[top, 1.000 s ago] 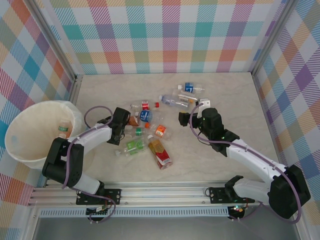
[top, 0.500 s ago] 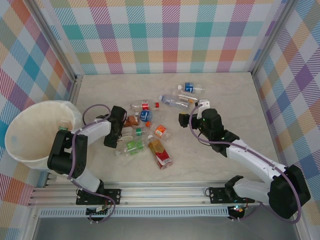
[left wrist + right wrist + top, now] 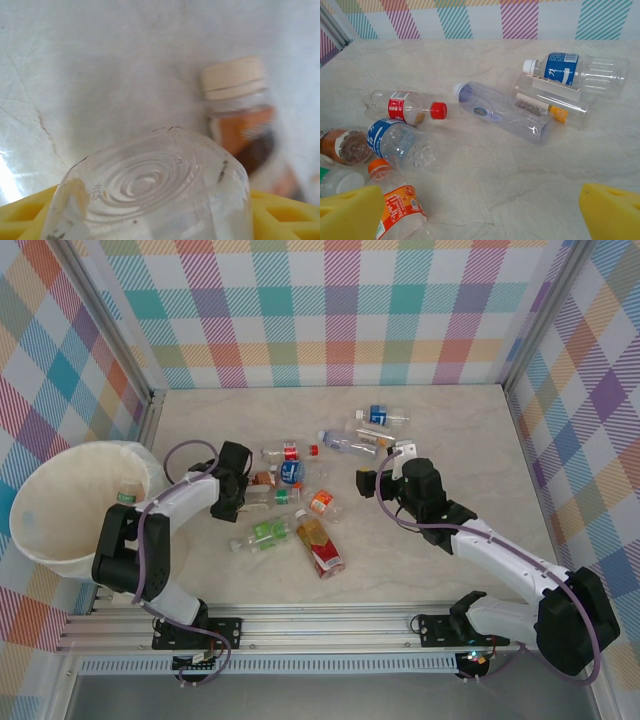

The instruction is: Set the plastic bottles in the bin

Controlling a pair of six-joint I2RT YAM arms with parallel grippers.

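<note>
Yellow pads [image 3: 285,215] of the left gripper [image 3: 152,217] stand on both sides of a clear bottle [image 3: 145,185], whose ribbed round base faces the wrist camera; the jaws are closed on it. Just beyond these jaws, a little to the right, a cream-capped bottle [image 3: 239,107] with an orange and brown label lies blurred on the pale marble table [image 3: 100,65]. In the top view the bin [image 3: 60,515] stands to the left of the left jaws, near them but apart, and one small green-capped bottle [image 3: 125,497] lies inside it, by the wall nearest the jaws

The right gripper [image 3: 480,212] hangs above the table with its jaws wide open and nothing between them. In front of these jaws and to the left lie an orange-label bottle [image 3: 400,212], closest to the left pad, then a wide blue-label bottle [image 3: 395,142], a brown bottle [image 3: 342,145] and a red-label bottle [image 3: 405,107] with a red cap. Straight ahead and farther lies a long clear bottle [image 3: 505,112] with a white cap, just beside a white-label bottle [image 3: 552,100]; behind that one is a far blue-label bottle [image 3: 575,70] with a white cap
</note>
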